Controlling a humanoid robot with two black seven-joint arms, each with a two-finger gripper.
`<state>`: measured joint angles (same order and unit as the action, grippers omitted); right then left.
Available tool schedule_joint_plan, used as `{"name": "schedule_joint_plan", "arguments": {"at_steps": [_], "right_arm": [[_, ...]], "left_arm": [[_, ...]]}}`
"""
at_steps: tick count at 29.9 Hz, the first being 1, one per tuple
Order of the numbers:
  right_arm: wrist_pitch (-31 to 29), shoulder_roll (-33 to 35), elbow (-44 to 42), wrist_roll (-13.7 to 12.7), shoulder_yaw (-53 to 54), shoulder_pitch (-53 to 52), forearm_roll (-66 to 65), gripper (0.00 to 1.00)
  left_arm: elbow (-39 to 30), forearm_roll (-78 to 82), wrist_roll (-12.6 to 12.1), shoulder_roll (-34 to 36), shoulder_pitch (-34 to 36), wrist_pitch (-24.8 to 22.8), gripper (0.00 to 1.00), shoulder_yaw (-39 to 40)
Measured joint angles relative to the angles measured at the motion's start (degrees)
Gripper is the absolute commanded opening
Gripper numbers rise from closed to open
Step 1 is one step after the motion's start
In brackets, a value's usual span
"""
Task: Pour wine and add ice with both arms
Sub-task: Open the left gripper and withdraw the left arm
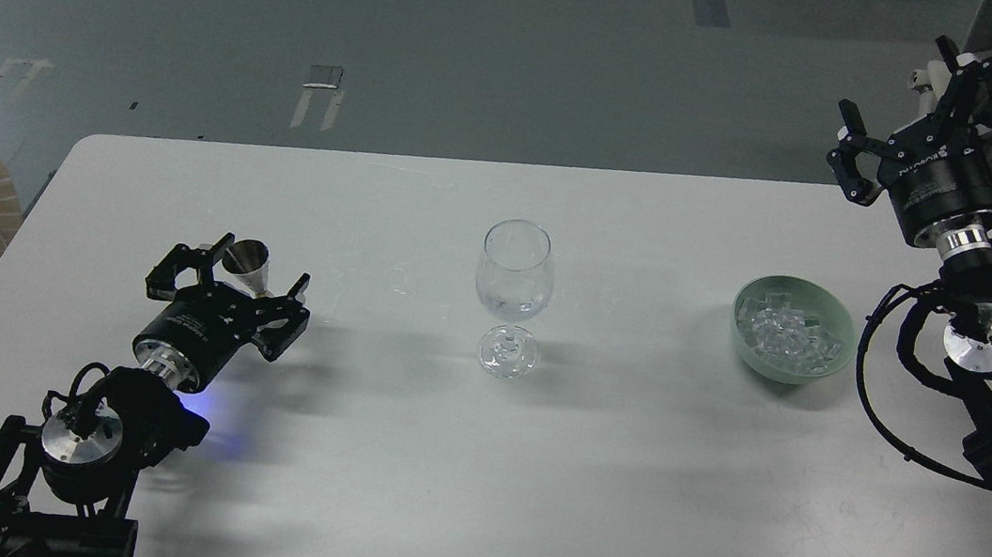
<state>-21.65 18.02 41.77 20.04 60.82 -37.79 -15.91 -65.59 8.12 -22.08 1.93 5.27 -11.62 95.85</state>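
Readable writing: the body of the right jaws (895,110) carries pale lettering that looks like ROBOTIQ, seen at an angle and only partly legible. The left jaws (232,270) bear a small pale mark on the barrel, too small to read.

One white desk (622,483) fills the lower part of the frame. At its centre stands one clear stemmed wine glass (512,295), upright. A small amount of clear wine (510,304) appears to sit low in its bowl; the level is hard to tell. At centre right lies one pale green bowl (816,370) holding ice (779,327), a heap of clear cubes, too many and too overlapped to count.

Two black arms are in view. The left arm (76,426) enters at lower left. Its jaws are spread apart, with one small metal cone-shaped cup (250,265) standing between the fingers. Whether the fingers touch the cup cannot be told. These jaws lie well to the left of the glass and far from the bowl.

The right arm (990,339) enters at the right edge. Its jaws sit at upper right, released, fingers wide apart and holding nothing. They are above and to the right of the bowl in the frame, well apart from the ice and far from the glass.

Grey floor (393,39) occupies the upper frame.
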Motion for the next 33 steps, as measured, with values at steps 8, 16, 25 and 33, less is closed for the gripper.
{"name": "schedule_joint_plan", "arguments": {"at_steps": [8, 16, 25, 33], "right_arm": [[0.00, -0.01, 0.09, 0.00, 0.01, 0.00, 0.01, 1.00], [-0.06, 0.15, 0.09, 0.00, 0.01, 0.00, 0.08, 1.00], [-0.06, 0.87, 1.30, -0.19, -0.13, 0.26, -0.12, 1.00], [0.50, 6.50, 6.65, -0.37, -3.52, 0.71, -10.47, 1.00]], "left_arm": [[-0.78, -1.43, -2.46, 4.10, -3.21, -1.64, 0.98, 2.27], [-1.69, -1.67, -4.87, 8.45, -8.62, -6.30, 0.98, 2.84], [-1.31, -0.48, -4.38, 18.99, -7.02, -12.58, 0.98, 5.62], [3.61, 12.30, 4.06, 29.49, 6.21, -16.40, 0.98, 5.54]]}}
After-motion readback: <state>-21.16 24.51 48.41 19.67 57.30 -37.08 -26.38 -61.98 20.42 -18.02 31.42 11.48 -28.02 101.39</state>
